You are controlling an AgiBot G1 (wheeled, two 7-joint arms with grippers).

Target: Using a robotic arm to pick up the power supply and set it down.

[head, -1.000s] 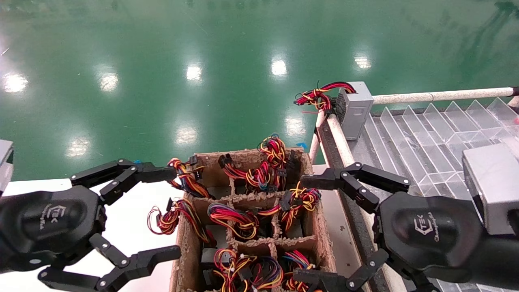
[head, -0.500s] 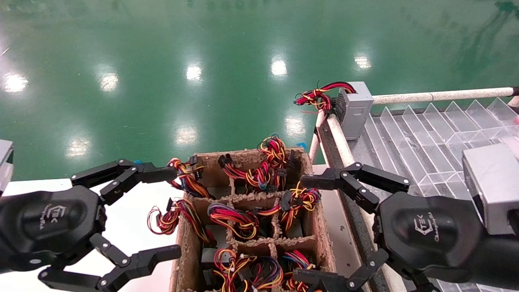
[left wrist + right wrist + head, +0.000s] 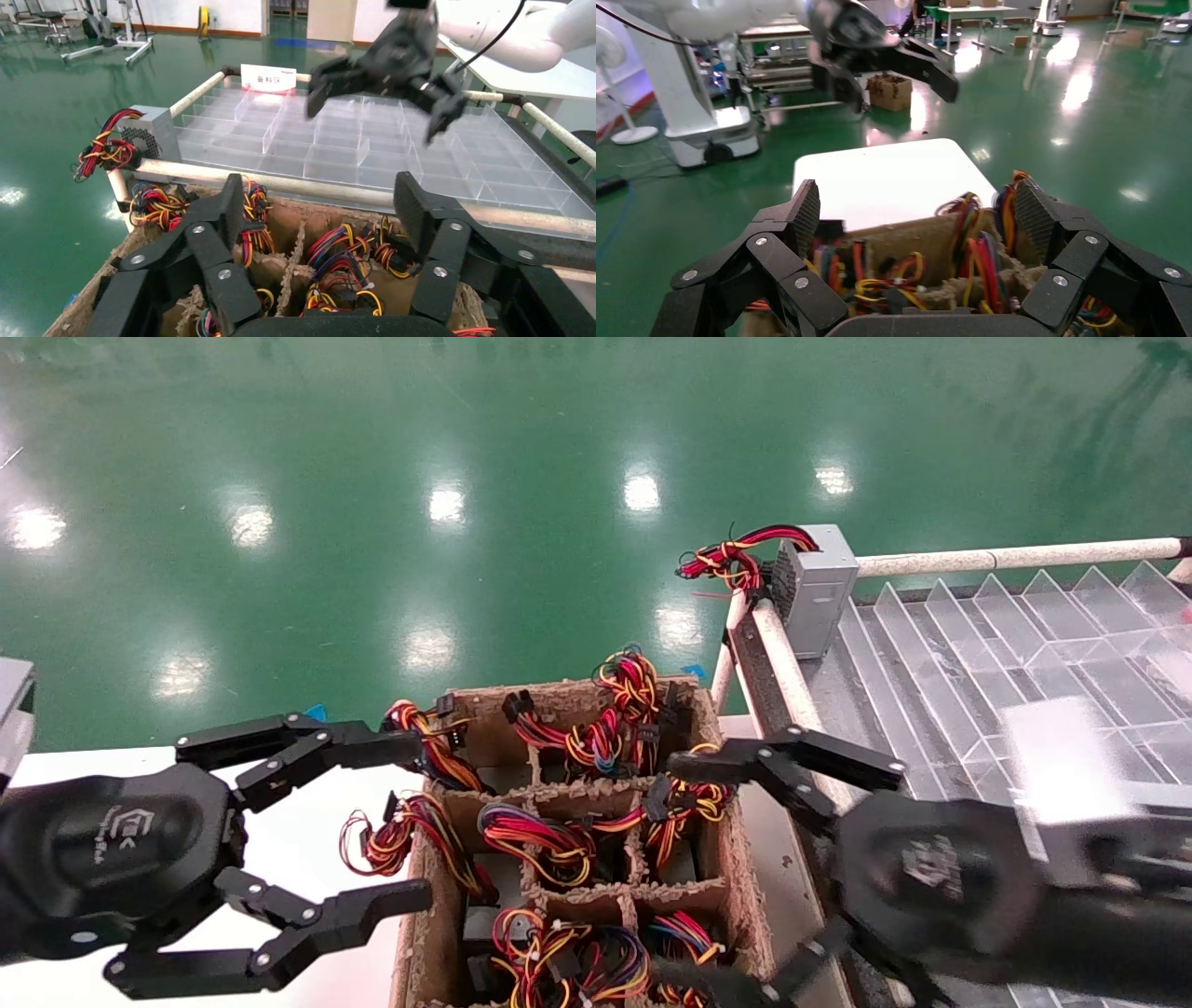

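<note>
Nearest the camera, the left gripper (image 3: 386, 826) hangs at the left edge of a compartmented cardboard crate (image 3: 726, 859), fingers spread wide and holding nothing. The right gripper (image 3: 694, 868) hangs over the crate's right edge — likewise spread wide, its palm blurred. The crate stands on a white table (image 3: 307, 859); its cells hold upright power supplies (image 3: 484, 924), of which mainly the tied red, yellow and black wire bundles (image 3: 540, 840) show. Just right of the crate lies a clear partitioned tray (image 3: 978, 654) framed by pale tubular rails (image 3: 1015, 558). At the tray's far left corner stands a grey box (image 3: 818, 587) — its mostly red wires (image 3: 731, 561) overhang the green floor (image 3: 372, 477).
</note>
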